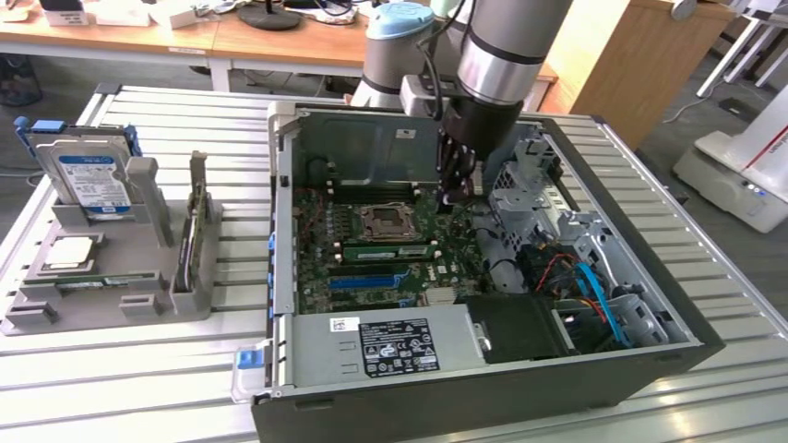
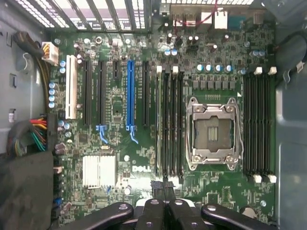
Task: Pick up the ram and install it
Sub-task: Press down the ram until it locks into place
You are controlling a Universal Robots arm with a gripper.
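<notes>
A slatted metal table (image 1: 124,388) carries an open computer case (image 1: 493,411) lying on its side. Wooden desks (image 1: 124,41) stand behind it and grey floor shows at the exterior view's right.

The gripper (image 1: 456,189) reaches down into the case from the arm above. Its fingers are pressed together with nothing visibly held between them. In the wrist view, the gripper (image 2: 164,201) hangs close over the green motherboard (image 2: 220,187).

The ram (image 1: 388,249) is a long green stick seated in a slot beside the empty processor socket (image 1: 384,221). It lies just below and in front of the fingertips. Whether they touch it cannot be told.

Only the exterior view takes in what lies outside the case. Well away from the gripper, a grey rack (image 1: 148,295) holds an upright hard drive (image 1: 92,180) with a blue label and a square silver chip (image 1: 68,251) lying flat. A thin board (image 1: 195,221) stands on edge at the side of the rack nearer the gripper. The labelled power supply (image 1: 382,346) fills the case's front corner.

The wrist view gives the board from straight above. The ram (image 2: 159,124) fills the outermost slot of the bank next to the socket (image 2: 213,132), with black empty slots alongside. A second bank sits on the socket's far side, and a blue card slot (image 2: 130,96) runs among black ones further off.
</notes>
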